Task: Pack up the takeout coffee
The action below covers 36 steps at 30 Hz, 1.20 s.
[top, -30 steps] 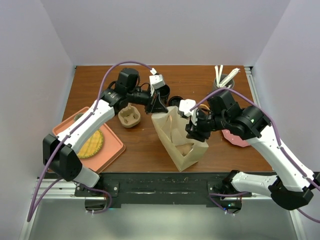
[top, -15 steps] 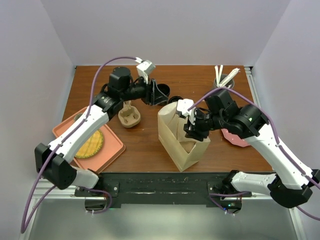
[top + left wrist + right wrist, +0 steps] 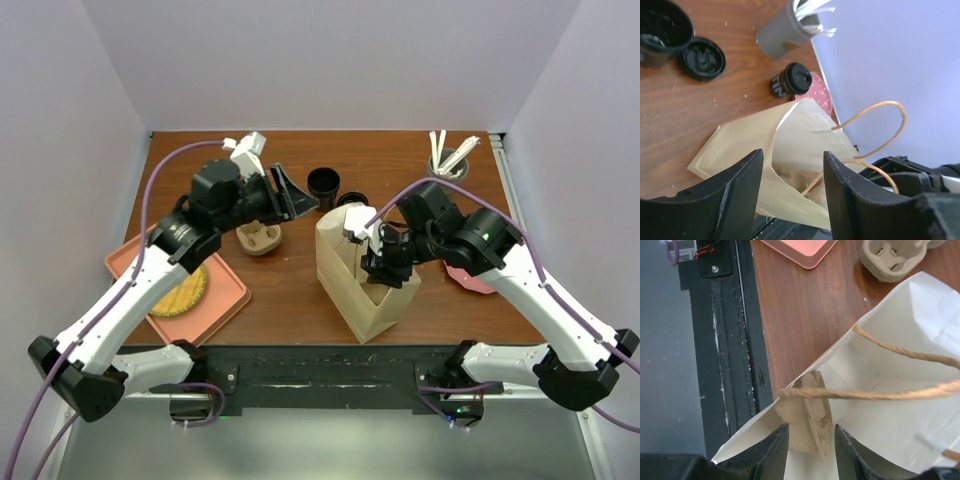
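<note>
The takeout coffee [image 3: 792, 80], a small black cup with a sip lid, stands on the wood table beside a pink plate [image 3: 819, 90]; in the top view my right arm hides it. A tan paper bag [image 3: 350, 270] [image 3: 740, 145] [image 3: 900, 315] stands open mid-table. My left gripper [image 3: 298, 197] [image 3: 792, 155] is open and empty, back and left of the bag. My right gripper [image 3: 385, 270] [image 3: 811, 429] hangs open in the bag's mouth, its jaws well above a brown cardboard piece [image 3: 805, 420] lying inside.
A lidless black cup [image 3: 323, 185] [image 3: 662, 27] and a loose black lid [image 3: 352, 200] [image 3: 702, 57] sit behind the bag. A grey utensil holder [image 3: 447, 160] stands back right. A cardboard cup carrier [image 3: 260, 238] and an orange tray [image 3: 225, 300] lie left.
My left gripper let go of the bag's rear edge, opened, and pulled back to the left. The bag now stands more upright. The right gripper stayed at the bag's mouth.
</note>
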Tool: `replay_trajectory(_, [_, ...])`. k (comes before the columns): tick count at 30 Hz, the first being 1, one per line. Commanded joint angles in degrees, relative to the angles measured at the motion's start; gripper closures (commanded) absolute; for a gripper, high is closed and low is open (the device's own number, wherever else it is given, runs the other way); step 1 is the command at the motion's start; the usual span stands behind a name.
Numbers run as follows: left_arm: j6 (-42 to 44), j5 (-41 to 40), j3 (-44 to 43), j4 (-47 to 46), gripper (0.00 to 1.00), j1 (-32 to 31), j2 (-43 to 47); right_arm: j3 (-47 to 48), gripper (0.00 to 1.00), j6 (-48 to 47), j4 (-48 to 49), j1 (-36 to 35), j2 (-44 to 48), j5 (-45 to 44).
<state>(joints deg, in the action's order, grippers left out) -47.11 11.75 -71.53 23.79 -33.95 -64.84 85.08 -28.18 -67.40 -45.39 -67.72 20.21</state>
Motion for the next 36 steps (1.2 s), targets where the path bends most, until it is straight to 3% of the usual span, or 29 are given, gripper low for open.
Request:
replay_trajectory(1, [-2.4,-2.1,-3.0,1.7,0.42,-1.8,-5.0,-1.1,0.54,-34.0,-8.3,-0.7,-0.2,-3.1])
replay_trajectory(10, [1.8,-0.8,-6.5,2.8,0.39,-2.2,-11.2,-3.5,0.51,-33.2,-9.5,-4.4,-0.6,-1.8])
replay_trajectory(18, [9.6,2.1,-11.4,7.5,0.53,-2.8,-15.6,-5.4,0.50,-31.7,-8.6,-6.9,-0.2,-2.2])
replay_trajectory(23, [13.6,1.5,-16.9,13.5,0.48,-3.3,-17.9,-4.6,0.50,-30.9,-7.6,-6.9,-0.3,-3.2])
replay_trajectory(27, [18.8,4.7,-16.5,10.0,0.46,-3.7,-17.2,-4.7,0.50,-30.8,-6.7,-7.0,-0.5,-3.5])
replay_trajectory(32, [26.2,4.5,-18.0,14.7,0.44,-3.6,-19.5,-4.7,0.50,-30.7,-6.3,-6.9,-0.4,-3.9])
replay_trajectory(36, [29.8,6.3,-17.2,12.9,0.45,-3.7,-20.4,-5.1,0.50,-30.8,-5.6,-7.0,-0.2,-4.2])
